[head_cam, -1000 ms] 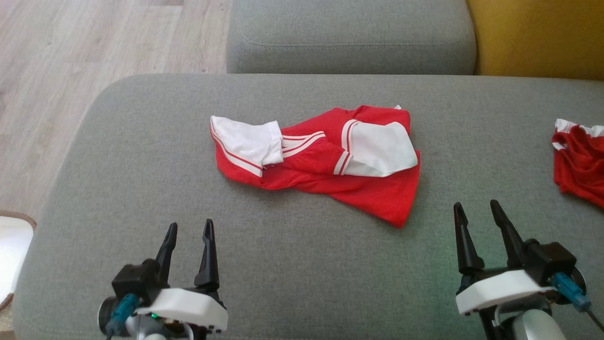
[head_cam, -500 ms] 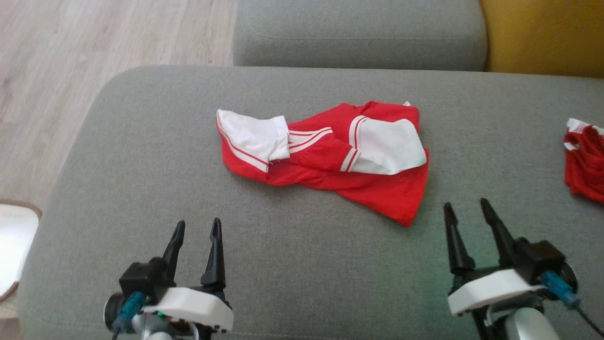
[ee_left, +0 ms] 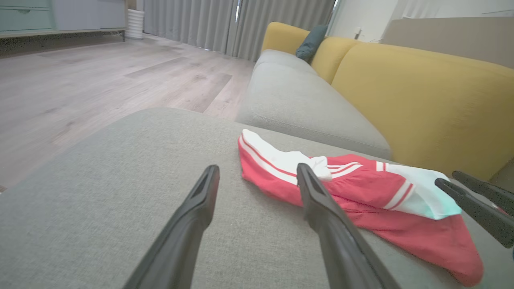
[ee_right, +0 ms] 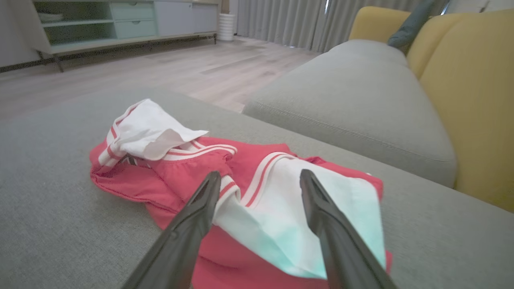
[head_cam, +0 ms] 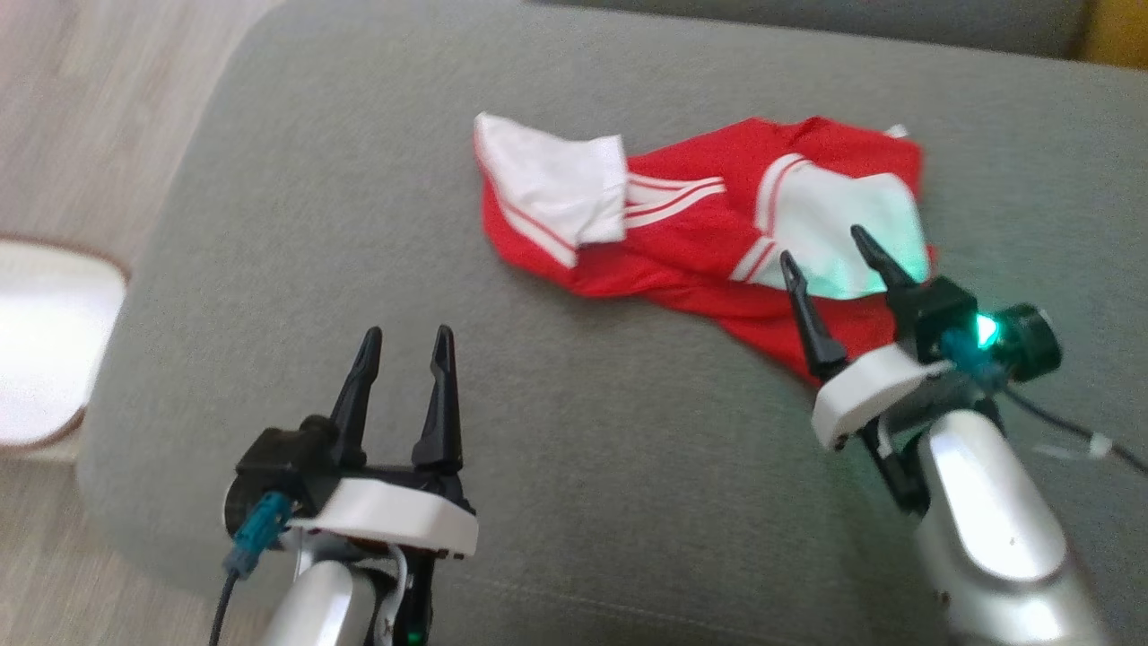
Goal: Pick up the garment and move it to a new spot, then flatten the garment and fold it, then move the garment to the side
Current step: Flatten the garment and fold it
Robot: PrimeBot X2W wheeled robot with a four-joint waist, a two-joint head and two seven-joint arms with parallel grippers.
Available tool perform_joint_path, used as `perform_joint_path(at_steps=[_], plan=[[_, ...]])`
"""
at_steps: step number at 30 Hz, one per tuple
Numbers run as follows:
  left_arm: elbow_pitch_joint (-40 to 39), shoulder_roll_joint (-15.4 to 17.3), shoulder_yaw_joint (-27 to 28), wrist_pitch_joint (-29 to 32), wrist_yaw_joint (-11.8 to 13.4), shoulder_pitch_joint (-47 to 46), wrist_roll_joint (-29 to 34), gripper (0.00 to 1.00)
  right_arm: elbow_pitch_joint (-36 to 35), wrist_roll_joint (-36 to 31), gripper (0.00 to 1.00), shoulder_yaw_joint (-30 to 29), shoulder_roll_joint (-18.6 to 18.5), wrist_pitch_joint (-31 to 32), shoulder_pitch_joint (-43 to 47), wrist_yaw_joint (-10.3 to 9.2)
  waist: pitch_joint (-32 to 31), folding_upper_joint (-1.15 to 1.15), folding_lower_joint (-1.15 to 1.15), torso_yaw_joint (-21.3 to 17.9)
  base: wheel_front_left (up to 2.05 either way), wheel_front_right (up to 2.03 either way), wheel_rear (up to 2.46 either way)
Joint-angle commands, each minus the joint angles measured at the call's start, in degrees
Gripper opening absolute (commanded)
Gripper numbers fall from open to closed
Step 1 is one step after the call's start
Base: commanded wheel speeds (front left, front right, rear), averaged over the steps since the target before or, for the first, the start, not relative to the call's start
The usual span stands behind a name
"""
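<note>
Soft, even daylight is seen throughout; bright gaps are seen in the grey pleated curtains. The head view is smeared overall. A white round object with a brown rim is blown out at its left edge. A green glow is cast from the lit lamp behind the right gripper onto the white sleeve of the red basketball jersey, and is repeated in both wrist views. Glare is noted on the silver forearm. The long dark fingers are defocused near the lens.
</note>
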Motion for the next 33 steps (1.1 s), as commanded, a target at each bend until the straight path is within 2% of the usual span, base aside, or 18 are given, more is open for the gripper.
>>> perform_joint_path(at_steps=[1, 3, 4, 5, 6, 8, 9, 10, 11, 16, 23, 31, 32, 33], plan=[[-2.3, -0.1, 1.2, -0.7, 0.6, -2.3, -0.6, 1.0, 0.0, -0.4, 1.0, 1.9, -1.1, 0.6, -2.9, 0.37, 3.5, 0.0, -0.01, 3.9, 0.0, 0.0, 0.0], [-2.5, -0.1, 0.6, -0.7, 1.0, -2.7, -1.2, 1.0, 2.9, -0.6, 1.0, 3.1, -2.8, 1.4, -4.9, 0.37, 4.4, 0.0, -0.01, 5.6, 0.0, 0.0, 0.0], [-2.5, -0.1, 0.3, -0.7, 1.3, -2.8, -1.5, 1.0, 4.2, -0.6, 0.97, 3.6, -3.6, 1.7, -5.7, 0.37, 4.5, 0.0, -0.01, 6.4, 0.0, 0.0, 0.0], [-2.5, -0.1, 0.1, -0.7, 1.5, -2.8, -1.7, 1.0, 5.3, -0.6, 0.66, 4.3, -4.4, 1.9, -6.4, 0.37, 4.9, 0.0, -0.01, 7.0, 0.0, 0.0, 0.0], [-2.7, -0.1, -0.1, -0.7, 1.7, -2.9, -2.0, 1.0, 6.3, -0.4, 0.51, 4.9, -5.3, 2.3, -7.0, 0.37, 5.2, 0.0, -0.01, 7.8, 0.0, 0.0, 0.0], [-2.8, -0.1, -0.3, -0.7, 2.2, -3.1, -2.4, 1.0, 8.2, 0.5, 0.44, 6.5, -6.9, 3.3, -8.2, 0.37, 5.5, 0.0, -0.01, 9.1, 0.0, 0.0, 0.0], [-3.0, -0.1, -0.3, -0.7, 2.4, -3.1, -2.6, 1.0, 8.9, 1.2, 0.36, 7.2, -7.7, 3.7, -8.8, 0.37, 5.7, 0.0, -0.01, 9.6, 0.0, 0.0, 0.0], [-3.1, -0.1, -0.4, -0.7, 2.6, -3.2, -2.8, 1.0, 9.5, 1.7, 0.25, 8.2, -8.6, 4.3, -9.4, 0.37, 5.8, 0.0, -0.01, 10.2, 0.0, 0.0, 0.0], [-3.2, -0.1, -0.5, -0.7, 2.7, -3.2, -2.9, 1.0, 9.7, 2.3, 0.0, 9.2, -9.5, 4.8, -10.2, 0.37, 6.0, 0.0, -0.01, 10.6, 0.0, 0.0, 0.0], [-3.8, -0.1, -0.9, -0.7, 3.3, -3.1, -3.8, 1.0, 8.4, 4.8, 0.0, 10.8, -14.7, 5.9, -15.8, 0.37, 6.6, 0.0, -0.01, 12.6, 0.0, 0.0, 0.0], [-5.2, -0.1, -2.7, -0.7, 3.7, -3.5, -5.5, 1.0, 8.2, 3.2, 0.0, 12.2, -20.9, 8.5, -29.0, 0.37, 8.9, 0.0, -0.01, 16.1, 0.0, 0.0, 0.0], [-5.9, -0.1, -5.6, -0.7, 4.2, -5.0, -7.6, 1.0, 19.2, -2.3, 0.0, 15.8, -23.2, 7.5, -44.8, 0.37, 11.7, 0.0, -0.01, 21.6, 0.0, 0.0, 0.0], [-6.0, -0.1, -5.7, -0.7, 4.4, -5.1, -7.8, 1.0, 20.4, -3.5, 0.07, 15.9, -22.9, 6.4, -46.1, 0.37, 12.1, 0.0, -0.01, 21.9, 0.0, 0.0, 0.0], [-6.2, -0.1, -5.7, -0.7, 4.5, -5.2, -7.8, 1.0, 21.9, -4.6, 0.44, 15.9, -22.5, 5.8, -47.1, 0.37, 12.4, 0.0, -0.01, 22.0, 0.0, 0.0, 0.0]])
